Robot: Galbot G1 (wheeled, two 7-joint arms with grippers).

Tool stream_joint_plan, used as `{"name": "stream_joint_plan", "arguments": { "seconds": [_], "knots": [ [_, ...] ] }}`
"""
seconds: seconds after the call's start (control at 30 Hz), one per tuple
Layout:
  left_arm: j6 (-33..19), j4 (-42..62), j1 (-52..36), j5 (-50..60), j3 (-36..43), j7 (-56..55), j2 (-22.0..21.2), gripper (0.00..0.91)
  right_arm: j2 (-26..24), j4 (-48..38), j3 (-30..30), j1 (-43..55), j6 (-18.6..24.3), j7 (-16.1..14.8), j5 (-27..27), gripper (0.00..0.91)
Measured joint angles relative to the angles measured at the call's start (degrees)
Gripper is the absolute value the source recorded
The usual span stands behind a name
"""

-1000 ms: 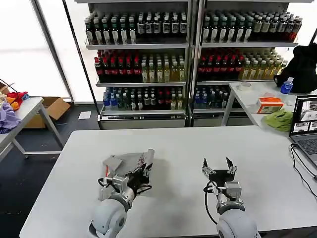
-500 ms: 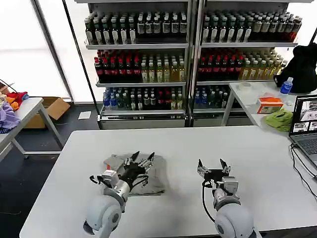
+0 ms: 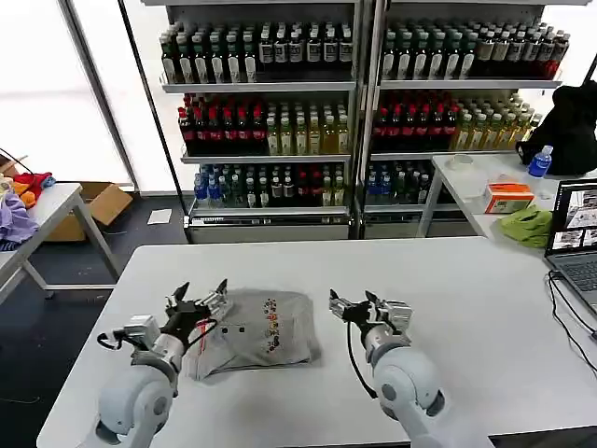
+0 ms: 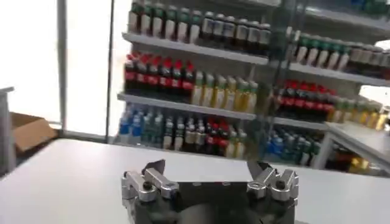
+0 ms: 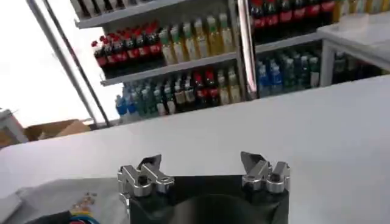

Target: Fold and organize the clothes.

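One of the clothes, a light grey shirt, lies folded flat on the white table, its multicoloured chest print facing up. My left gripper hovers just beyond the shirt's left edge, open and holding nothing. In the left wrist view the left gripper has its fingers spread wide over bare table. My right gripper stands open a little to the right of the shirt, apart from it. In the right wrist view the right gripper is empty, and a corner of the shirt shows beside it.
A laptop with cables sits at the table's right edge. A side table behind it carries a lime-green bundle, an orange box and a blue bottle. A purple cloth heap lies on the left table. Bottle shelves stand behind.
The left gripper let go of the lifted shirt flap and drew away to the left; the shirt now lies flat and folded. The right gripper moved left, closer to the shirt.
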Motion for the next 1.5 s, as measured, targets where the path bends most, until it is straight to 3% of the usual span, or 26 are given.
{"name": "stream_joint_plan", "arguments": {
  "seconds": [0.4, 0.83, 1.03, 1.23, 1.3, 1.5],
  "knots": [
    [0.70, -2.38, 3.48, -0.34, -5.26, -1.07, -0.34, 0.907, 1.71, -1.34, -3.73, 0.63, -0.25, 2.54, 2.35, 0.907],
    [0.90, -2.67, 4.08, -0.81, -6.90, -1.72, -0.30, 0.907, 3.55, -2.49, -5.91, -0.55, -0.34, 2.70, 1.34, 0.907],
    [1.06, -2.45, 4.18, -0.92, -7.33, -1.81, -0.13, 0.907, 4.32, -3.82, -7.01, 0.39, -0.36, 2.74, 1.27, 0.867],
    [1.24, -2.46, 4.60, -1.18, -8.20, -1.93, -0.28, 0.907, 5.22, -5.55, -8.12, 1.42, -0.37, 2.80, 1.12, 0.746],
    [1.24, -2.29, 4.68, -1.36, -8.34, -1.95, -0.48, 0.907, 5.50, -5.96, -8.44, 1.63, -0.38, 2.93, 1.09, 0.635],
    [1.24, -1.72, 4.37, -1.77, -8.29, -1.97, -0.82, 0.907, 5.52, -7.01, -8.87, 2.15, -0.39, 3.28, 1.18, 0.584]
  ]
}}
